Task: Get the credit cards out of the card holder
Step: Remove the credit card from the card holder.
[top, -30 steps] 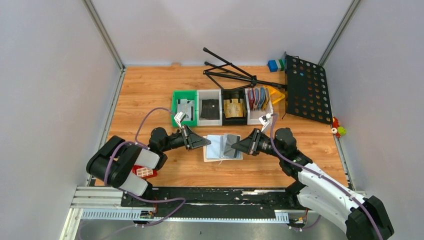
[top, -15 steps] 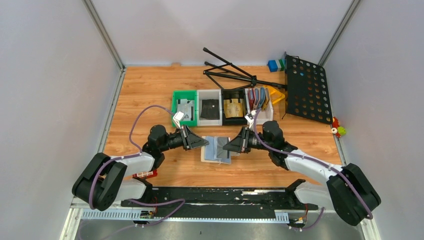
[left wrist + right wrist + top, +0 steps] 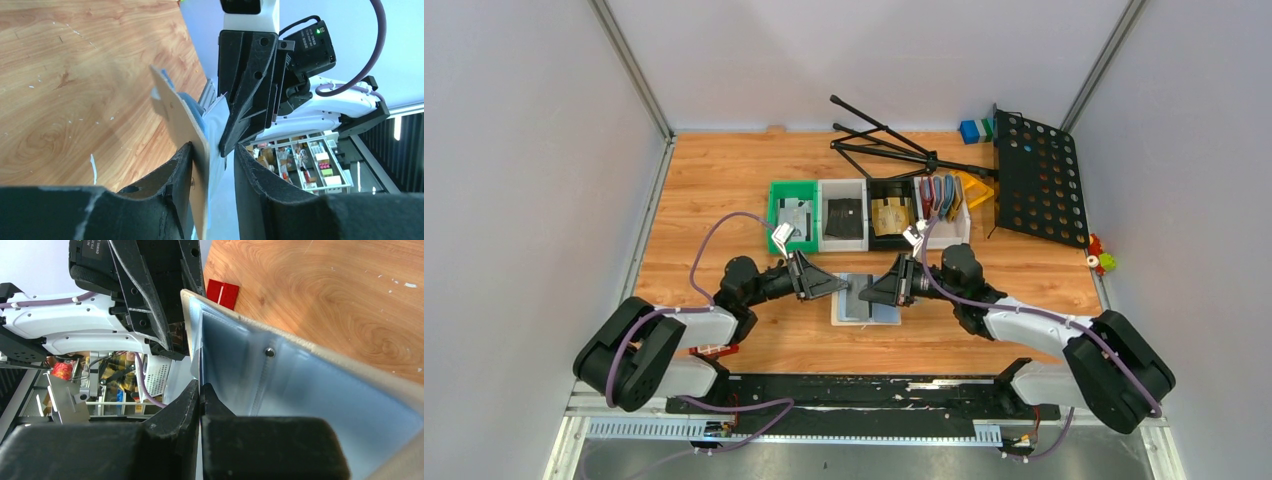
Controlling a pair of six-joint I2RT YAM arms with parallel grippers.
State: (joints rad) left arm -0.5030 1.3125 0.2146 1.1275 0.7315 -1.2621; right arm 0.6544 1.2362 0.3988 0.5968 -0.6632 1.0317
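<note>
The card holder (image 3: 879, 310) is a pale grey-blue wallet in the middle of the wooden table, partly lifted between both grippers. My left gripper (image 3: 842, 287) is open at its left edge. In the left wrist view the wallet's tan-backed flap (image 3: 175, 110) stands between the jaws (image 3: 212, 147), against one finger and apart from the other. My right gripper (image 3: 862, 294) is shut on the flap's thin edge. The right wrist view shows that gripper (image 3: 201, 386) and the wallet's blue inside (image 3: 300, 390) with a snap stud. A dark grey card shows between the grippers.
Behind the wallet is a row of bins: green (image 3: 776, 215), white (image 3: 843, 186), black (image 3: 892, 185), and a white one (image 3: 967, 215) holding upright wallets. A black perforated music stand (image 3: 1039, 175) lies at the back right. A red block (image 3: 714, 346) sits by the left arm.
My right gripper moved left across the wallet, carrying its right half over. The dark card seen on that half earlier still shows. My left gripper stayed at the left edge.
</note>
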